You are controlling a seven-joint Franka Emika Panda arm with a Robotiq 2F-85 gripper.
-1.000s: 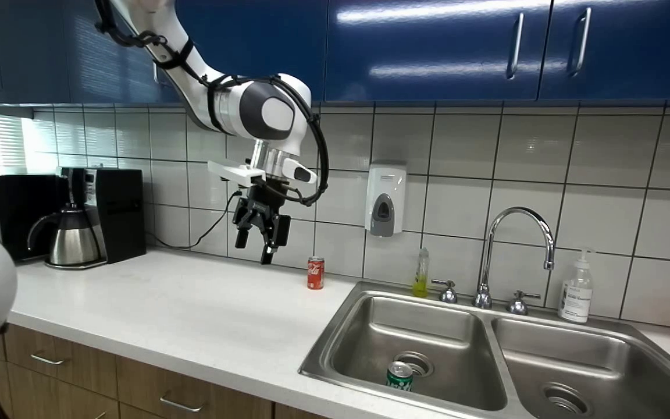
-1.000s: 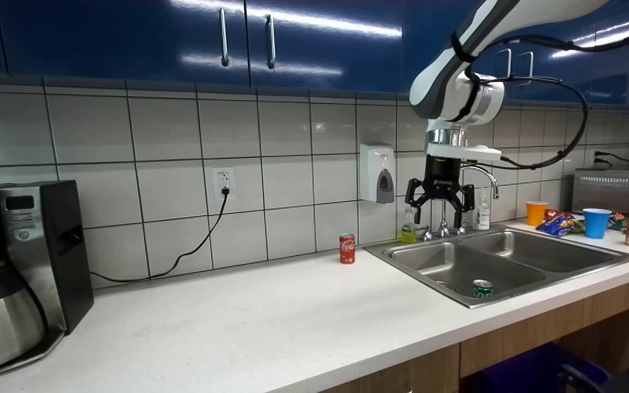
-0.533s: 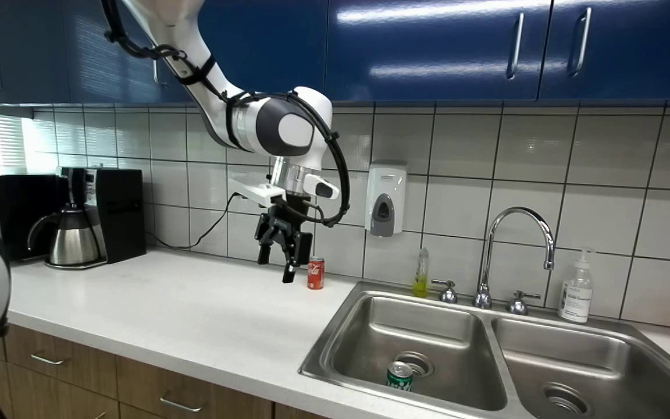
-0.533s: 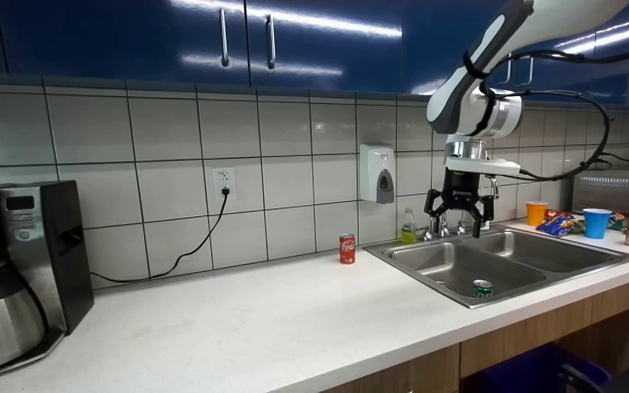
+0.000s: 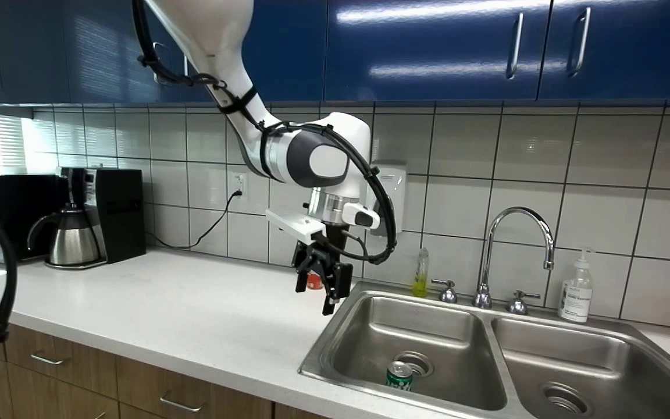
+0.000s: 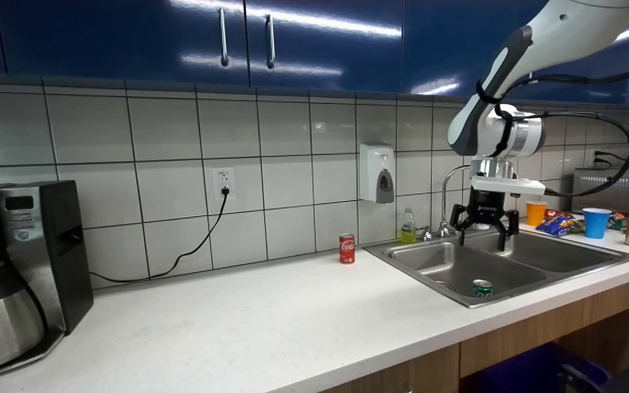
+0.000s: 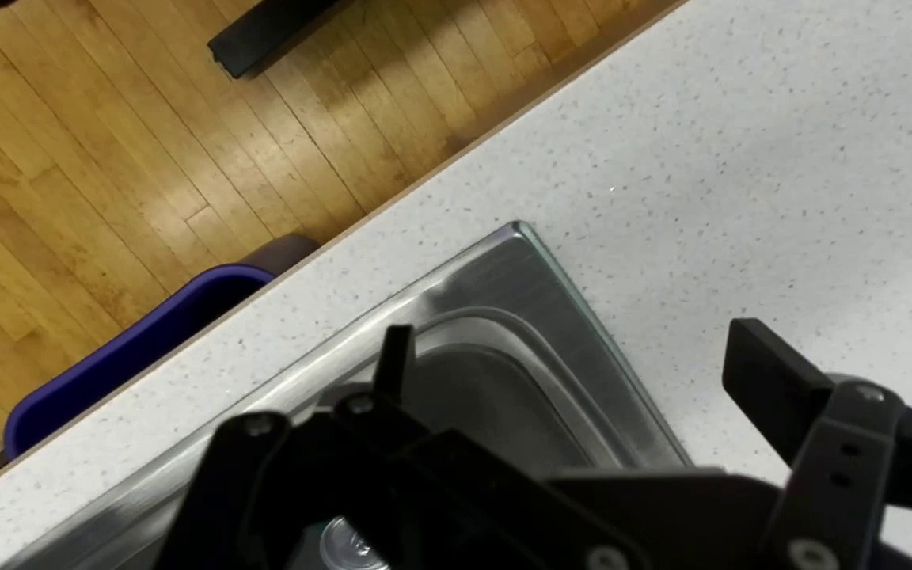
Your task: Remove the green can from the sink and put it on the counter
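The green can point(image 5: 399, 378) with its silvery top stands upright in a basin of the sink point(image 5: 501, 358), beside the drain. It also shows in an exterior view point(image 6: 482, 289), inside the sink rim point(image 6: 468, 301). In the wrist view part of a round can top point(image 7: 349, 546) shows at the bottom, the rest hidden by my gripper. My gripper point(image 5: 314, 298) is open and empty, pointing down, well above and apart from the can. In the wrist view the open fingers point(image 7: 571, 340) straddle the sink's corner edge point(image 7: 519, 265) and the pale counter point(image 7: 780, 158).
A red can point(image 6: 347, 249) stands on the counter point(image 6: 227, 316) left of the sink. The faucet point(image 5: 484, 262), a soap bottle point(image 5: 421, 276) and a pump bottle point(image 5: 577, 291) line the sink's back. Cups point(image 6: 597, 224) and snack bags point(image 6: 557, 224) lie beyond it.
My arm and gripper have moved down and to the right in both exterior views, nearer the sink. The gripper has stayed open. The green can has not moved.
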